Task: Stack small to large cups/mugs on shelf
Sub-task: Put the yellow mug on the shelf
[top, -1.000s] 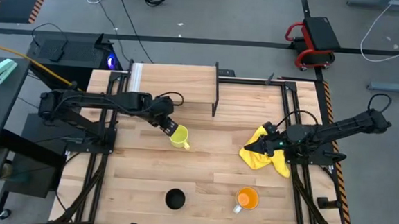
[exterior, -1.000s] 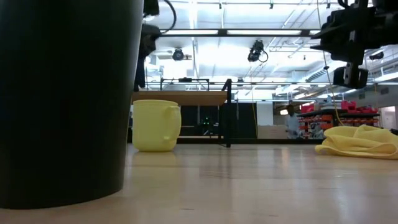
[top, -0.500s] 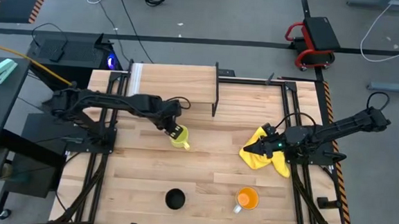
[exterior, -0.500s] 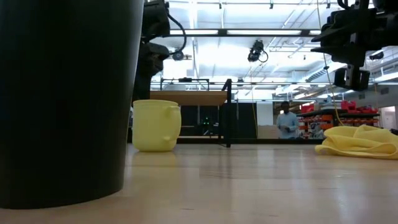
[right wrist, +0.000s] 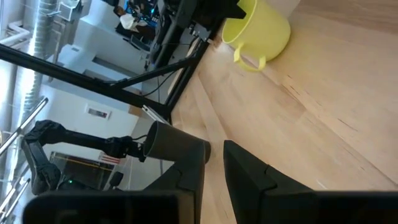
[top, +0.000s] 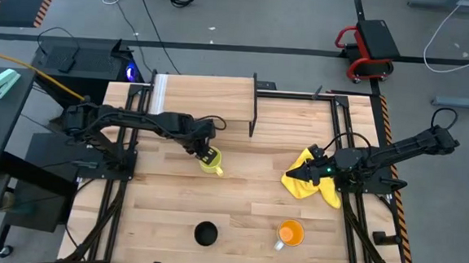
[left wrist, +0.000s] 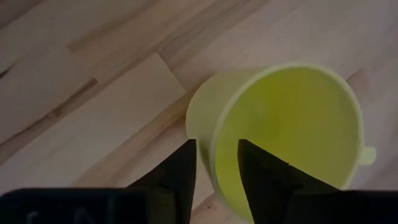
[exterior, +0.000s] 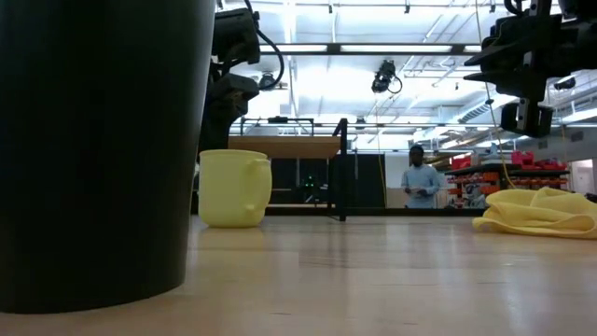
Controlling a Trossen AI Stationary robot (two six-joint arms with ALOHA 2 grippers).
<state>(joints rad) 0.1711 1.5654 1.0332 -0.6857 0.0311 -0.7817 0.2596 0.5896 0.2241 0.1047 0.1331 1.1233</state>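
The left gripper [top: 206, 155] hangs over the yellow mug [top: 211, 161] near the middle of the table [top: 245, 222], a little toward the left edge. In its wrist view the two dark fingers [left wrist: 179, 171] straddle the mug's near wall, one outside and one inside the rim, with a gap on either side, so the claw reads as released and not yet clamped. From table height the mug stands upright on the wood, its handle turned toward the right edge.

Behind it, against the table's far edge, the shelf [top: 208, 100] carries no cup that can be seen, so by these views none of the three has been stacked.

The black cup [top: 204, 233] stands alone close to the front edge, and the orange mug [top: 290, 233] sits near the front right, pale handle pointing toward the front-left.

Toward the right edge the right gripper [top: 323, 171] waits above the yellow cloth [top: 306, 185]. Its fingers [right wrist: 245, 168] stand slightly apart and grasp nothing.

As a judgement, the job is barely under way. The first grip on the yellow mug is about to be made, and all three cups remain to be nested or stacked and set on the shelf. A person [exterior: 421, 181] stands in the room far beyond the table.
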